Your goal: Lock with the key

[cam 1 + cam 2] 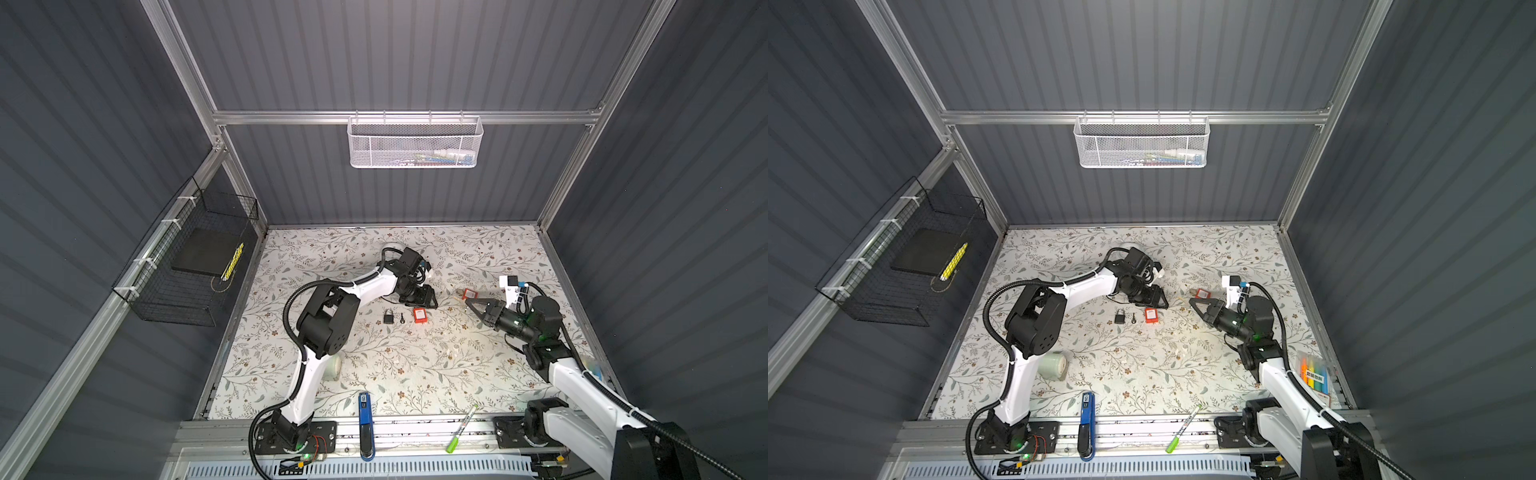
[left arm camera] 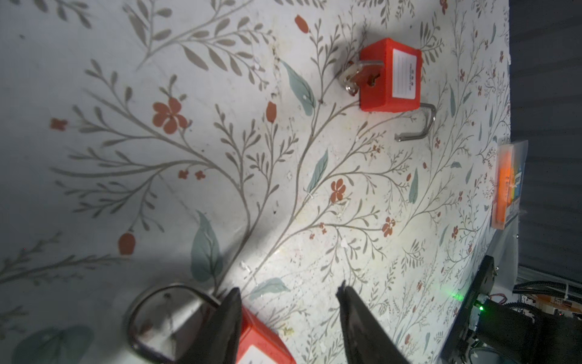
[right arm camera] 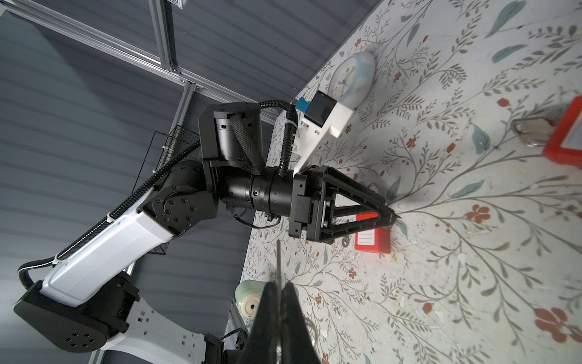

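Observation:
Three padlocks lie on the floral table. My left gripper (image 2: pixel 289 288) is open and low over a red padlock (image 2: pixel 264 340), which lies against one finger (image 2: pixel 226 321), clear of the other; in a top view it is the red padlock (image 1: pixel 420 316). My right gripper (image 3: pixel 281 285) is shut on a thin key (image 3: pixel 279 261), seen edge-on with its ring behind the fingers. It hovers beside a second red padlock (image 1: pixel 469 293), whose shackle (image 2: pixel 419 126) is open, with a key (image 2: pixel 362 75) in its body. A black padlock (image 1: pixel 389 316) and a black key (image 1: pixel 403 319) lie further left.
A tape roll (image 1: pixel 1054 365) stands by the left arm. A blue tool (image 1: pixel 365 424) and a green marker (image 1: pixel 461 428) lie at the front edge. A marker pack (image 1: pixel 1314 374) sits at the right edge and a pale clock (image 3: pixel 351 77) at the back.

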Robot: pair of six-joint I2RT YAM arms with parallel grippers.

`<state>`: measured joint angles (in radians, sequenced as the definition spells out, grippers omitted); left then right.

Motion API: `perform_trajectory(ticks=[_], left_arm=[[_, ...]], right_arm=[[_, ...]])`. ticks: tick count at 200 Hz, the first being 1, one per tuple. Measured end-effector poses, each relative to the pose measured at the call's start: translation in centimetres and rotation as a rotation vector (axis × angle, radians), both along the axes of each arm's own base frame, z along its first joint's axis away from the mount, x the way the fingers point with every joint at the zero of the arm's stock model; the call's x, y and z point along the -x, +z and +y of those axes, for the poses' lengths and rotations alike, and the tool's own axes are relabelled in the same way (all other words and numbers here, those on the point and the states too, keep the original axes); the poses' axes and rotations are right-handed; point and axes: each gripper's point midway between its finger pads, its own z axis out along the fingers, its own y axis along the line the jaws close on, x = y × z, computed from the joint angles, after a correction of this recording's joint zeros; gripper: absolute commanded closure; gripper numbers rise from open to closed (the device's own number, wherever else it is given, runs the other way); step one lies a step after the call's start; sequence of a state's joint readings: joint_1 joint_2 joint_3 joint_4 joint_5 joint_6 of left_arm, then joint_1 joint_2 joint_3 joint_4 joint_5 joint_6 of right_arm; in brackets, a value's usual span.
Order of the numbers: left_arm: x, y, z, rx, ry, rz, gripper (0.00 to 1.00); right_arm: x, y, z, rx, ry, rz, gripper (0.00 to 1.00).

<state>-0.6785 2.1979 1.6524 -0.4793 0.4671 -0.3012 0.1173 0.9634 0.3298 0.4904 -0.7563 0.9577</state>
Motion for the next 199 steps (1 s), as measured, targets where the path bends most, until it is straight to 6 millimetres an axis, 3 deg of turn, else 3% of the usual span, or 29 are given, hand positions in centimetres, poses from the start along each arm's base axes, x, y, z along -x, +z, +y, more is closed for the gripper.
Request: perform_trajectory(ticks=[199], left_arm=[[0.84, 0.44, -0.48, 0.03, -0.062, 0.004, 0.54]], right_arm=[[0.04, -0.02, -0.02, -0.003, 0.003, 0.003, 1.0]])
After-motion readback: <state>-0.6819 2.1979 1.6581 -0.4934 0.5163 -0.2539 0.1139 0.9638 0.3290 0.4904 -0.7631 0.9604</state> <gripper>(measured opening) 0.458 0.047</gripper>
